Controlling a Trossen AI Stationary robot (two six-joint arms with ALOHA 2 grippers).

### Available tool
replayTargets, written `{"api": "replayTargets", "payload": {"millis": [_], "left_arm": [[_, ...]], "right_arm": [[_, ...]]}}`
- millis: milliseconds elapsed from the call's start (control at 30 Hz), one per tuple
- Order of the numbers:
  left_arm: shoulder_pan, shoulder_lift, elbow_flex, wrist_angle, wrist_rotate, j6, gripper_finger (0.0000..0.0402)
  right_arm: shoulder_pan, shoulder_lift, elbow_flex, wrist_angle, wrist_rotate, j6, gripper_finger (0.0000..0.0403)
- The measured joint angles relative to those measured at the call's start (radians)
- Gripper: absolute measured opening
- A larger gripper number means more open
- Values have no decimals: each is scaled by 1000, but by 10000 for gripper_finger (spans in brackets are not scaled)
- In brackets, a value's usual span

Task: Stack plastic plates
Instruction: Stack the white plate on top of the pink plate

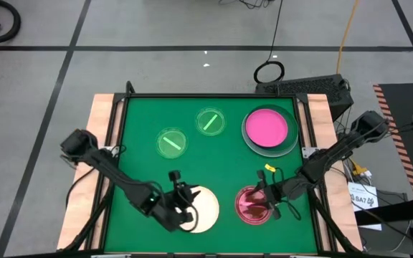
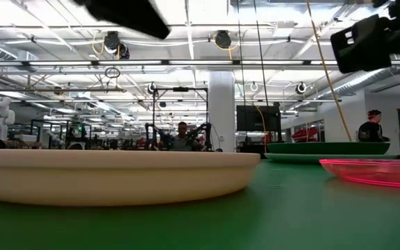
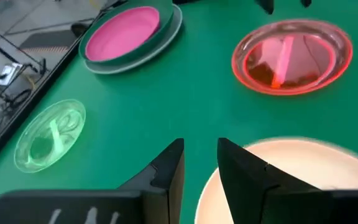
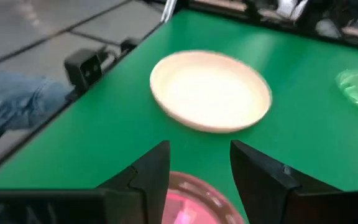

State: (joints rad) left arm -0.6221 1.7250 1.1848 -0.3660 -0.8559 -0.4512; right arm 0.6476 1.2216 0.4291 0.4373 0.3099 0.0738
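Observation:
The cream plate (image 1: 203, 208) (image 2: 110, 173) lies flat near the table's near edge. The translucent pink plate (image 1: 252, 206) (image 3: 291, 56) lies just to its right. The magenta plate (image 1: 267, 127) sits in a dark green plate on a pale rim (image 3: 174, 28) at the far right. Two small green plates (image 1: 171, 142) (image 1: 210, 120) lie toward the far side, one left of centre and one near the middle. My left gripper (image 1: 183, 203) (image 3: 201, 163) is open, raised over the cream plate's left rim (image 3: 219, 186). My right gripper (image 1: 265, 195) (image 4: 201, 163) is open, raised over the pink plate.
The green mat has wooden side rails (image 1: 99, 143) and a black frame around it. Bare mat lies in the middle between the plates. A black box (image 1: 307, 87) and cables sit beyond the far right corner. People and equipment stand in the room behind the table.

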Motion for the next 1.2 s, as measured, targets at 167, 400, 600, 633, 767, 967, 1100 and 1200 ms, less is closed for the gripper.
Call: {"api": "replayTargets", "payload": {"millis": [167, 400, 600, 633, 767, 967, 1100, 1200], "left_arm": [[18, -38, -157, 278, -2, 106, 104], [34, -38, -247, 448, 12, 199, 104], [32, -38, -323, 561, 9, 196, 104], [33, -38, -326, 571, 9, 195, 104], [31, -38, -327, 579, 8, 192, 104], [32, -38, -327, 583, 9, 197, 104], [32, -38, -327, 583, 9, 188, 104], [29, -38, -327, 587, 9, 184, 104]], "right_arm": [[-25, 113, 100, -22, -28, -29, 160], [-47, 242, 212, -31, -34, -167, 160], [-85, 326, 286, -27, -145, -187, 160], [-92, 339, 295, -32, -166, -187, 160], [-112, 396, 350, -69, -253, -180, 160], [-136, 510, 449, -91, -296, -209, 160], [-167, 593, 547, -157, -365, -221, 160], [-187, 649, 625, -250, -404, -232, 160]]}}
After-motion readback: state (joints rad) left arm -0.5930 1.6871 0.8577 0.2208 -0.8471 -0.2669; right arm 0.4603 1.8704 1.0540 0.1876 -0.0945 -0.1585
